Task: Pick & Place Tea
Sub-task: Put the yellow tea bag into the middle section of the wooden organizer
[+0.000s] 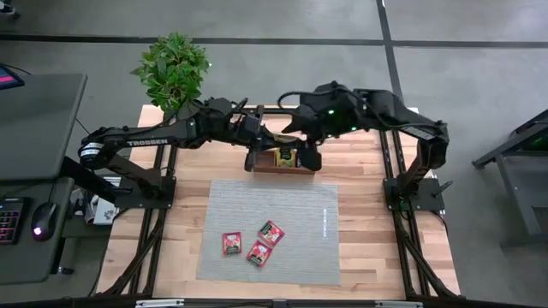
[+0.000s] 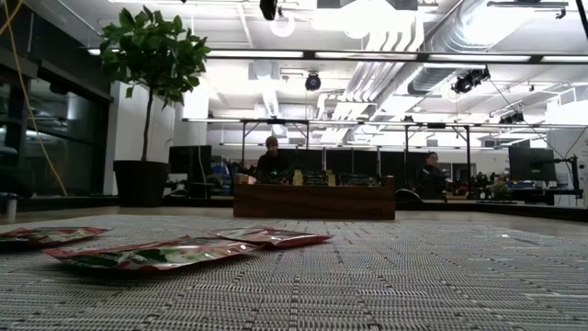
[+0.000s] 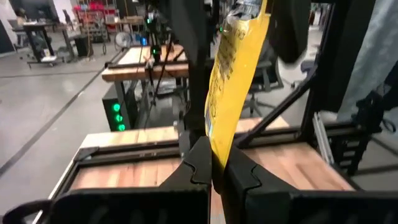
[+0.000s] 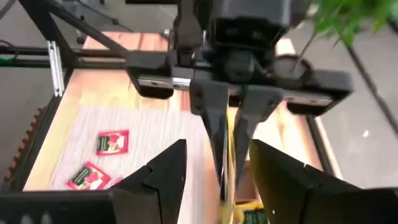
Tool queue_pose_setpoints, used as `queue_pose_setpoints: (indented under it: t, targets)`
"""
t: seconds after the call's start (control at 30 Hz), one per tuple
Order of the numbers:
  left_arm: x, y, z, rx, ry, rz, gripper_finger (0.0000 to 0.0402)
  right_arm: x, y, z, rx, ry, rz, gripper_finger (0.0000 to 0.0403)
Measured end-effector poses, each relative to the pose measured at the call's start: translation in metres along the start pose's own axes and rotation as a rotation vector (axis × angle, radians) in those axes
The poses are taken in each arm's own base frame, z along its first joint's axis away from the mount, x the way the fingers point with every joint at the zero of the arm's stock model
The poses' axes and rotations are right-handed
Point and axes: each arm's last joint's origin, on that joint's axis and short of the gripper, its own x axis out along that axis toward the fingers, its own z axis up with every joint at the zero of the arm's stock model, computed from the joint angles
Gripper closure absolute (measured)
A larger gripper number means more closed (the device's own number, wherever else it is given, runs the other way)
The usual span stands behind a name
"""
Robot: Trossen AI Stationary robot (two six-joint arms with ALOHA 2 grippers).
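A yellow tea sachet (image 3: pixel 233 81) is in my left gripper (image 3: pixel 214 168), which is shut on it above the brown wooden tray (image 1: pixel 282 169) at the table's far middle. My right gripper (image 4: pixel 217 171) stands open just to the right of the left one, facing it, with nothing in its fingers. More sachets (image 1: pixel 285 156) lie in the tray. Three red sachets (image 1: pixel 232 244), (image 1: pixel 271 232), (image 1: pixel 259 253) lie flat on the grey mat (image 1: pixel 274 197). The low view shows these red sachets (image 2: pixel 147 253) and the tray (image 2: pixel 317 200), but neither gripper. My left gripper pinches the yellow sachet by one end (image 3: pixel 217 146) between its two fingers. The fingers come about level from the table's left. The rest of the sachet sticks out past the fingertips, lifted clear of the tray and the table.
A potted plant (image 1: pixel 174 70) stands at the table's far left corner. The grey mat covers the table's middle and near part, with bare room on its right half. People sit at desks in the room beyond the table.
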Motion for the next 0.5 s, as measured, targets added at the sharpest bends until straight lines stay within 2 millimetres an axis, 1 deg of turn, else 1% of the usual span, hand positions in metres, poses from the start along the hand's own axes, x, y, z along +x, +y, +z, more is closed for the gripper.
queue_pose_setpoints:
  t: [0.1, 0.27, 0.37, 0.5]
  targets:
    - [0.000, 0.001, -0.004, 0.003, 0.037, -0.001, 0.0401, 0.010, -0.006, -0.007, 0.046, 0.037, 0.008, 0.0230]
    - [-0.001, 0.000, -0.007, 0.034, 0.065, -0.007, 0.0401, 0.024, -0.008, -0.013, 0.060, 0.063, 0.019, 0.0233]
    - [-0.001, 0.000, -0.008, 0.031, 0.079, -0.010, 0.0401, 0.024, -0.007, -0.013, 0.065, 0.059, 0.019, 0.0242]
    - [-0.001, 0.000, -0.012, 0.048, 0.119, 0.011, 0.0401, 0.021, -0.009, -0.012, 0.065, 0.046, -0.037, 0.0265]
